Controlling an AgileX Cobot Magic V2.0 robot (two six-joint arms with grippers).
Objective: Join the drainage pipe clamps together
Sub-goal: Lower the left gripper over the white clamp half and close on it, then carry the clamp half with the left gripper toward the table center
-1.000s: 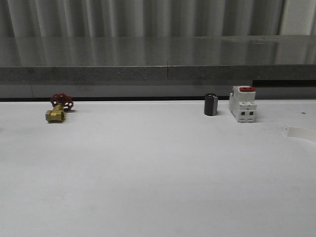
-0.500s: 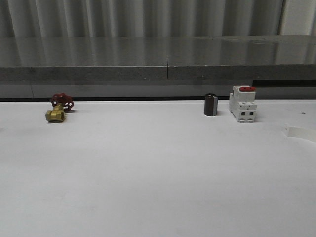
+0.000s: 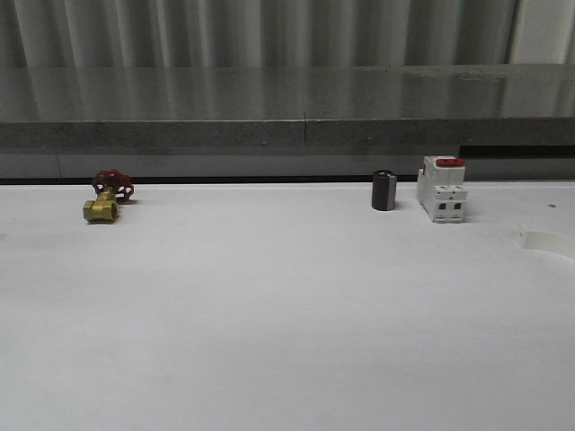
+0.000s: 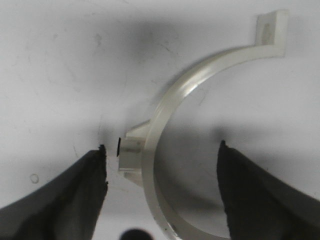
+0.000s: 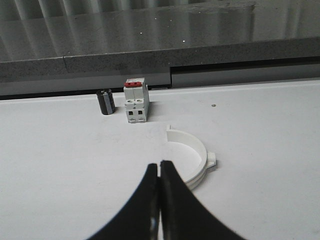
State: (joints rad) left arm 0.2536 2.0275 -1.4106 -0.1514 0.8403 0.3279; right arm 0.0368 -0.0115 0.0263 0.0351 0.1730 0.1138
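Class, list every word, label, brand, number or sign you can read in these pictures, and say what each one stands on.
No text can be read in any view.
Breaker: any marking on its white face or red top is too small and blurred to read.
Black cylinder, brass valve, clamp halves: no lettering visible.

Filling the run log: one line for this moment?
left gripper: open, straddling clamp half | right gripper: shut, empty, near second clamp half | halves unjoined

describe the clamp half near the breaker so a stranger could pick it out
Start at the white table and find the red-topped breaker by its far edge, beside a black cylinder. Nearer than the breaker lies the clamp half: a white, tabbed arc, curved and low where its neighbours are boxy or upright.
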